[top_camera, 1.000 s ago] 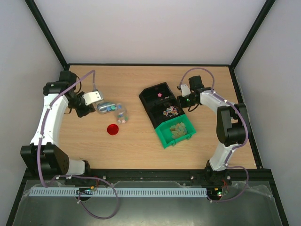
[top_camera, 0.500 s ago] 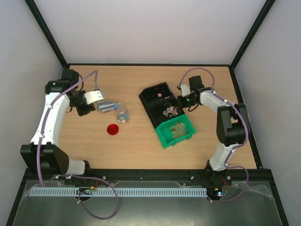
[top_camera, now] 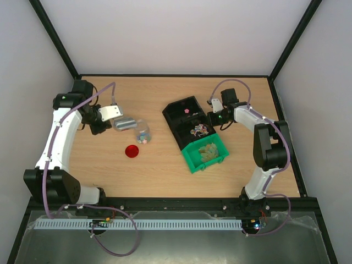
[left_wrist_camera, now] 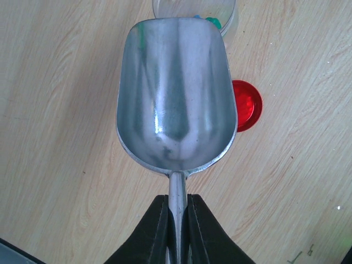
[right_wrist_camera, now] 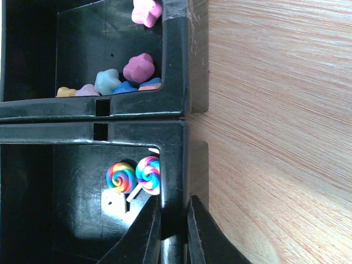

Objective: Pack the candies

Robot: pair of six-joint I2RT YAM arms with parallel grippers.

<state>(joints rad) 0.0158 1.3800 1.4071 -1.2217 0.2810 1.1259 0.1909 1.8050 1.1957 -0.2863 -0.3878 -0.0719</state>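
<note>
Pale wood grain covers the table (top_camera: 165, 170), which is closed in by plain white walls (top_camera: 176, 33) and a black frame.

The left end effector (left_wrist_camera: 177, 208) is clenched on the thin handle of a silver scoop (left_wrist_camera: 176, 93), one finger pressed to each side. The scoop's bowl stretches straight ahead of the fingers, open side up, with bare metal inside. Just past the bowl's tip stands a clear jar (top_camera: 142, 131) holding a few candies (top_camera: 143, 135). A red lid (left_wrist_camera: 246, 104) lies flat on the wood beside the bowl, to the right of the fingers in the left wrist view, partly hidden under the bowl's edge.

The right end effector (right_wrist_camera: 171, 215) is clamped on the side wall of a black bin (right_wrist_camera: 176, 82), one finger inside the wall and one outside. Two rainbow swirl sweets lie inside the wall, close ahead of the inner finger. Farther ahead, past a divider, pink, blue and yellow pieces sit in the next compartment. A green bin (top_camera: 192, 160) of pale greenish pieces touches the black bin's end, on the base side of this end effector.
</note>
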